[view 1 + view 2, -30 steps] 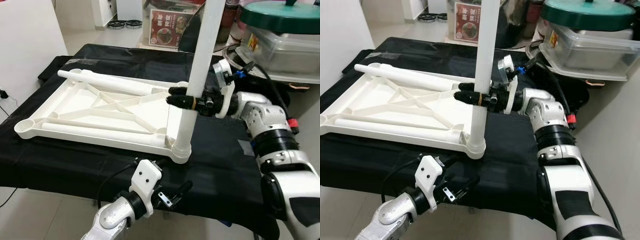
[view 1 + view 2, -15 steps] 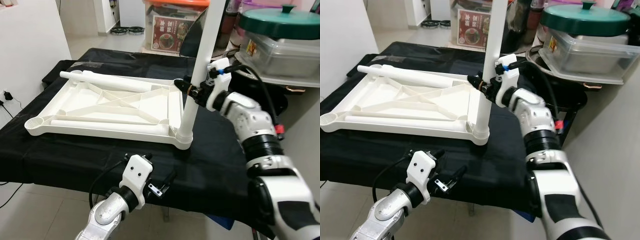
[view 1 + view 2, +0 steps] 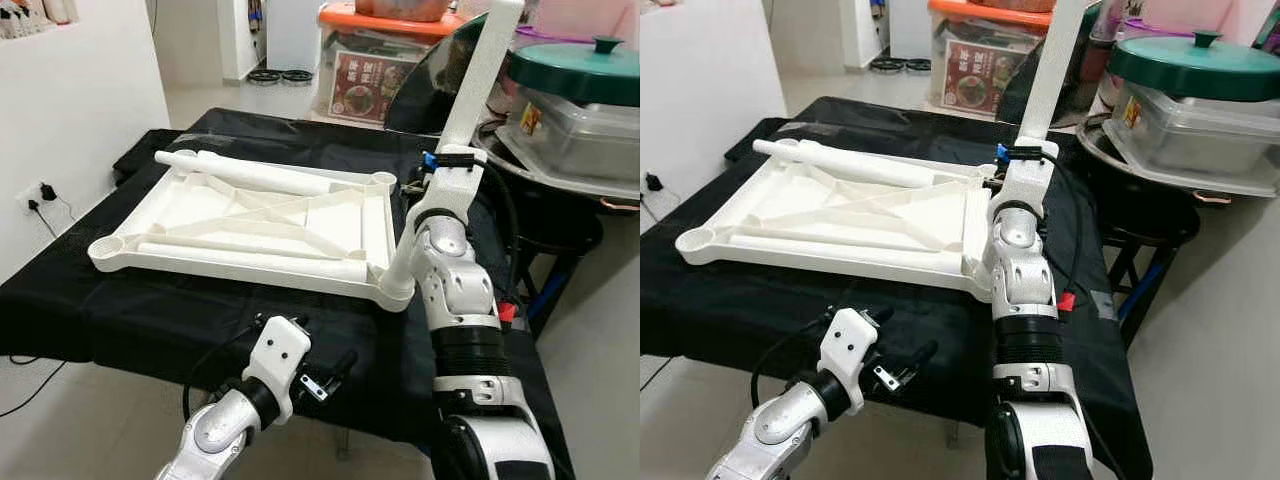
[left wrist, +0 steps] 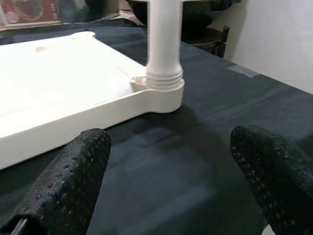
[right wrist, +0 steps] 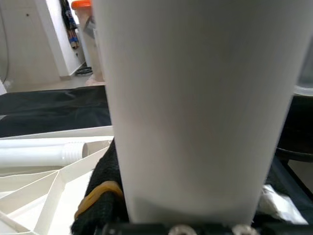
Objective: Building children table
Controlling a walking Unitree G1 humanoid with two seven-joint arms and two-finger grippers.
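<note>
A black-draped work surface [image 3: 120,300] is shown carrying the inverted white table top [image 3: 250,215], laid flat with its ribbed underside facing up and a round socket at each corner. One white table leg [image 3: 455,150] is seated in the socket at the near corner on the robot's right and rises from it at a slight tilt away from the robot. A second, loose leg [image 3: 250,172] is seen lying along the far edge of the table top, with a further tube resting along its near rail.

The right gripper [image 5: 112,196] is held against the seated leg partway up its length, the black fingers [image 5: 105,176] being closed about the tube, which crowds the right wrist view. The silver right arm [image 3: 455,290] is reaching forward, about level, beside that corner.

The left gripper [image 4: 171,166] is held low at the near edge of the black cloth, its two black fingers [image 4: 73,176] spread wide and pinching nothing, aimed toward the leg's base.

Behind, a lidded green pot [image 3: 580,75] is seen on a clear container.
</note>
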